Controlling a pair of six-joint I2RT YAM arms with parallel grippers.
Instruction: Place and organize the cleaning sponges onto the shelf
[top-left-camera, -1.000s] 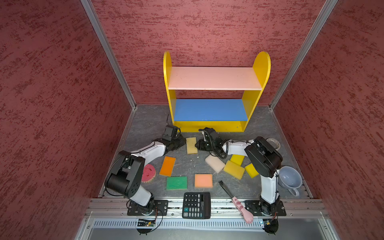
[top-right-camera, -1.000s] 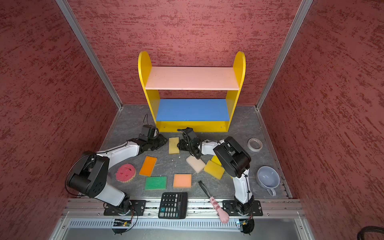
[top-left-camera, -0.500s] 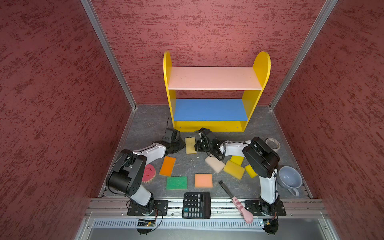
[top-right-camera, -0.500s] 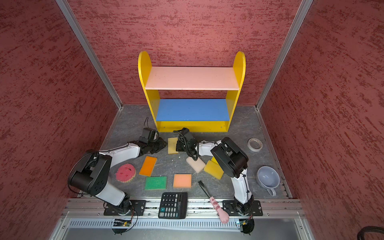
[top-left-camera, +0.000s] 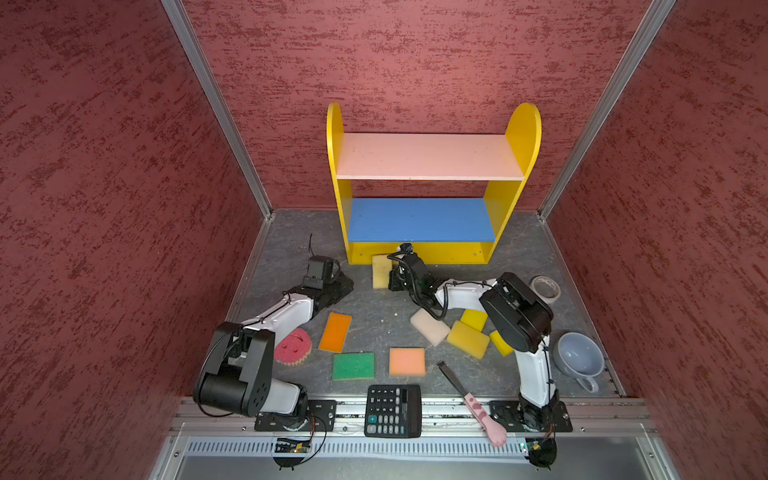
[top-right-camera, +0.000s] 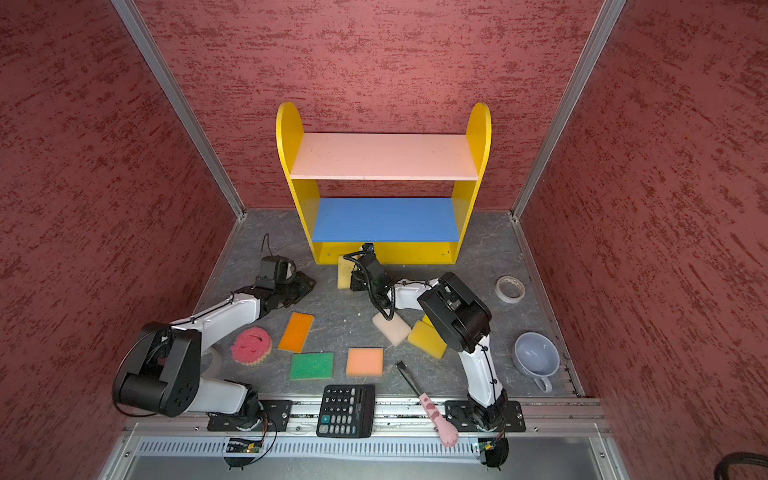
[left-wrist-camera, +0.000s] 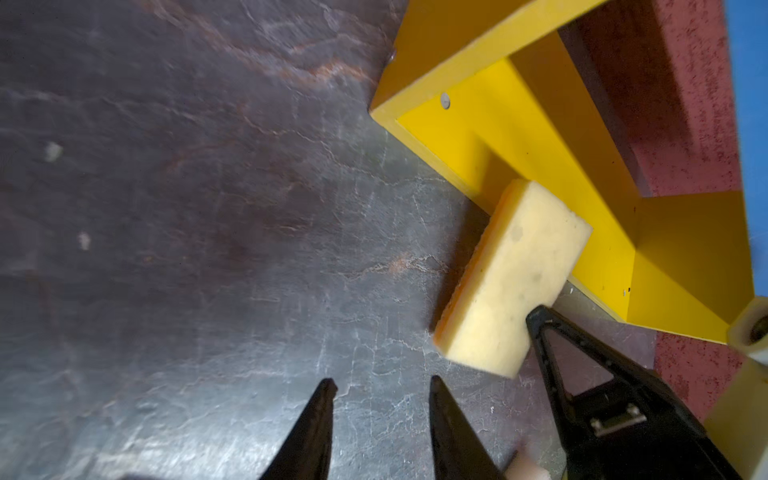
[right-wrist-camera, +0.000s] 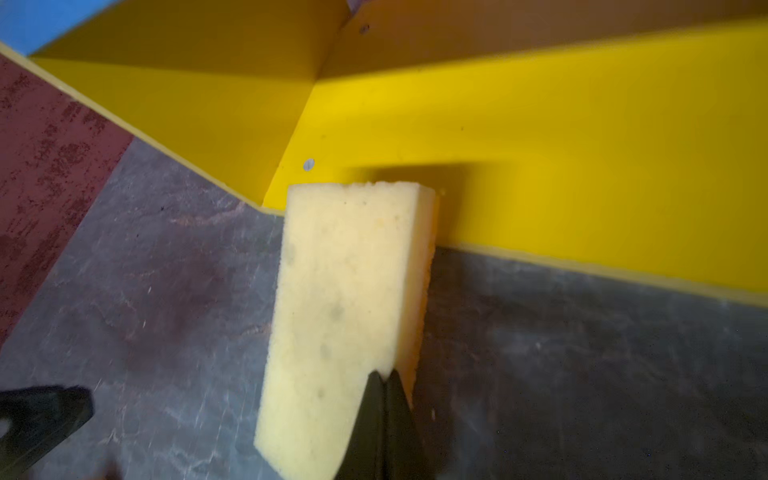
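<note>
So the right gripper (right-wrist-camera: 384, 380), jaws together, seems to be nudging the pale yellow sponge (right-wrist-camera: 345, 316), which sits mid-frame against the bottom board of the shelf (right-wrist-camera: 540, 187), with the left gripper (left-wrist-camera: 382, 384) nearby, jaws apart and empty; next it likely needs a real grip to lift it in.

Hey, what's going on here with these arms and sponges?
The right pincer, shut, has its tips against a pale yellow sponge at the foot of the shelf. The left pincer hovers open beside it, holding nothing. The other sponges, such as the green sponge, lie on the floor; no shelf board holds any.
</note>
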